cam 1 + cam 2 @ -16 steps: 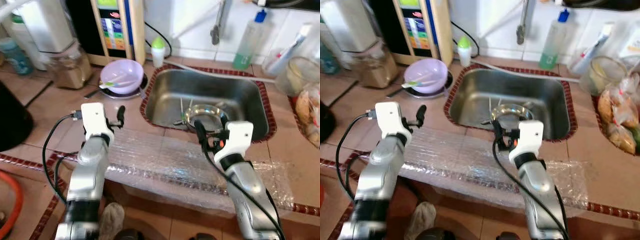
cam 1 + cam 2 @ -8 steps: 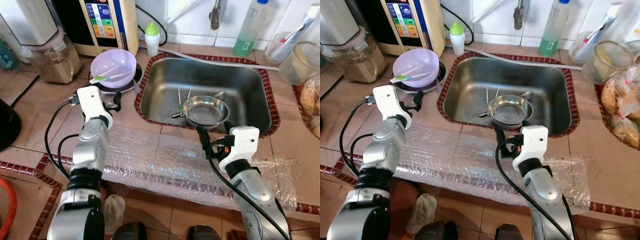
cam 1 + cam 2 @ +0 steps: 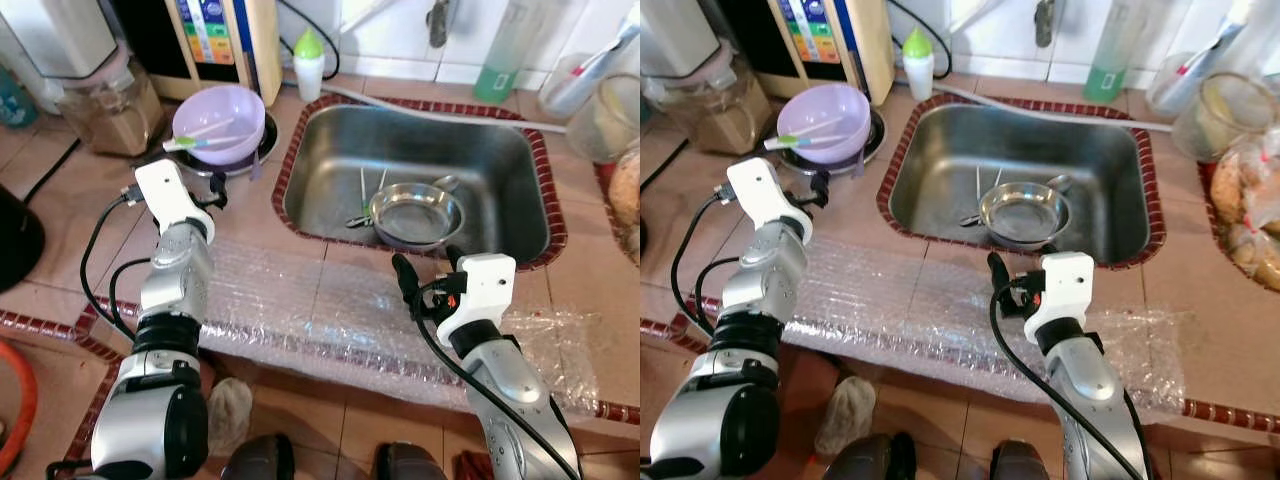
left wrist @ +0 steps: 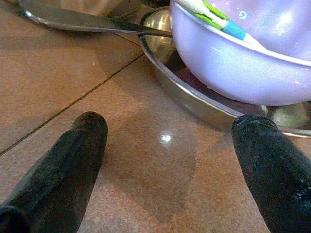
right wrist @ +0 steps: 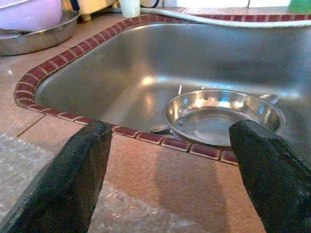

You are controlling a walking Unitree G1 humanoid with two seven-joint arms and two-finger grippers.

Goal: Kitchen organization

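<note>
A purple bowl (image 3: 218,112) holding a green-and-white utensil (image 4: 214,14) sits on a steel plate (image 4: 194,104) left of the steel sink (image 3: 420,150). My left gripper (image 4: 167,160) hovers open just above the counter, a short way in front of that plate's rim, with nothing between its fingers. In the sink lies a steel bowl (image 5: 221,116) with some thin utensils (image 3: 362,195) beside it. My right gripper (image 3: 425,275) stands open over the sink's front tiled edge, pointing at the steel bowl and apart from it.
A sheet of bubble wrap (image 3: 320,310) covers the counter's front edge. A blender jar (image 3: 95,95), a water purifier (image 3: 225,30) and a small green-capped bottle (image 3: 310,60) stand at the back left. A green soap bottle (image 3: 495,60), a glass jar (image 3: 1205,110) and food bags (image 3: 1245,215) are at the right.
The head view has shifted and now looks more steeply down. My left gripper has edged closer to the steel plate under the purple bowl. Both grippers remain open.
</note>
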